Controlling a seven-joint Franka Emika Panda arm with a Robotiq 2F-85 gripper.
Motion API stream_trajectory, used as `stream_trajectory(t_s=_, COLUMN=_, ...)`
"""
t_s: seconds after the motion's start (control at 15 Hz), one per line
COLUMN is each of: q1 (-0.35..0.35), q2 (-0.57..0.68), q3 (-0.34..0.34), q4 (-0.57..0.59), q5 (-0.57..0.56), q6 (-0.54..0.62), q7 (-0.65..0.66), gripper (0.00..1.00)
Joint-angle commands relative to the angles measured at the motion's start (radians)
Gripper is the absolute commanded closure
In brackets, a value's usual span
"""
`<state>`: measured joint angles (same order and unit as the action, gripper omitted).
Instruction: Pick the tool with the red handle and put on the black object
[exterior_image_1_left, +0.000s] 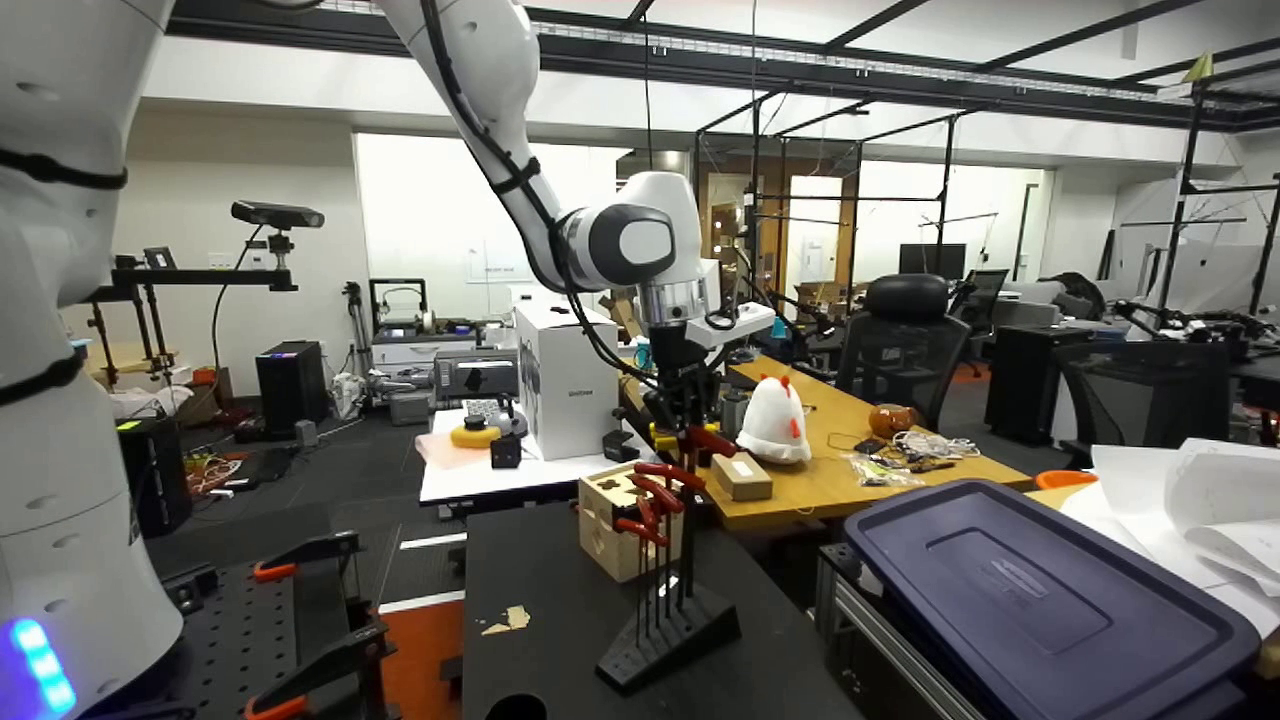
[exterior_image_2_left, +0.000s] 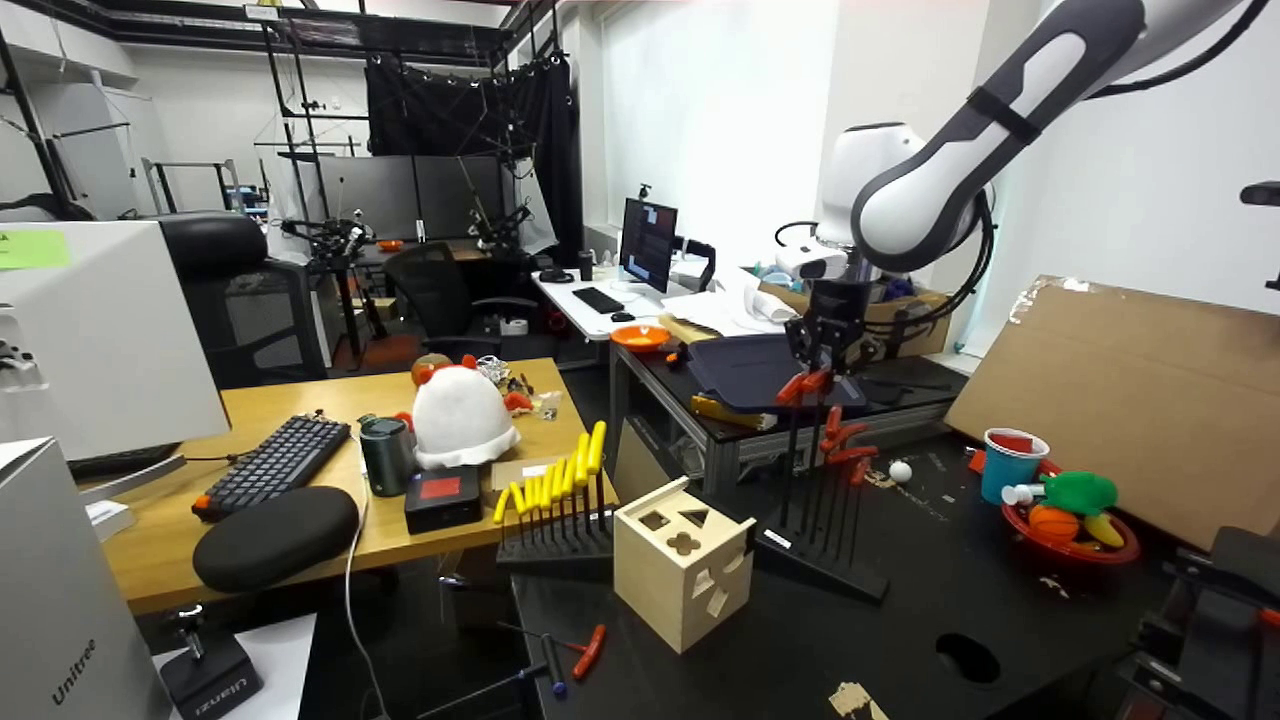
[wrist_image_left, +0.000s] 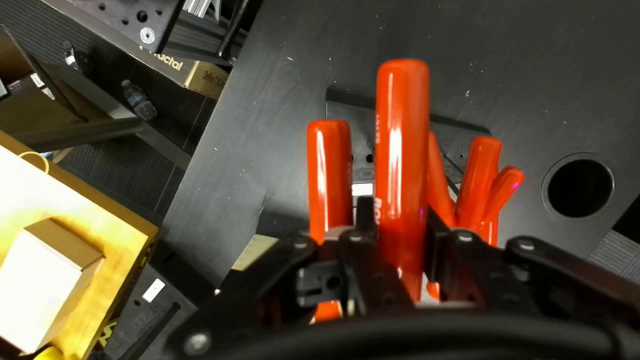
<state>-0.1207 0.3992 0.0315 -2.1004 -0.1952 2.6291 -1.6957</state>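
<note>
My gripper (wrist_image_left: 400, 212) is shut on the large red handle (wrist_image_left: 401, 150) of a hex-key tool, one finger on each side. In an exterior view the gripper (exterior_image_1_left: 688, 415) is above the black wedge-shaped stand (exterior_image_1_left: 668, 645), with the held red handle (exterior_image_1_left: 712, 441) at its fingertips. Several other red-handled tools (exterior_image_1_left: 655, 495) stand upright in it. The stand also shows in an exterior view (exterior_image_2_left: 840, 572), below the gripper (exterior_image_2_left: 820, 358). I cannot tell whether the held tool's lower end is in the stand or just above it.
A wooden shape box (exterior_image_2_left: 680, 565) stands beside the stand. A rack of yellow-handled tools (exterior_image_2_left: 560, 480) is behind it. Another red-handled tool (exterior_image_2_left: 590, 652) lies near the table edge. A toy bowl (exterior_image_2_left: 1070, 550), a blue cup (exterior_image_2_left: 1008, 470) and a table hole (exterior_image_2_left: 967, 658) are nearby.
</note>
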Motion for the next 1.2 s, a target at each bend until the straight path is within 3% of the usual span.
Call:
stream_trajectory(t_s=0.0, q1=0.017, q2=-0.029, q3=-0.02, q4=-0.035, q5=-0.035, q6=0.052, q7=0.049, gripper=0.94)
stream_trajectory(t_s=1.13, q1=-0.01, q2=-0.06, q3=0.008, q4=-0.08, q5=-0.006, q6=0.098, q7=0.104, gripper=0.94)
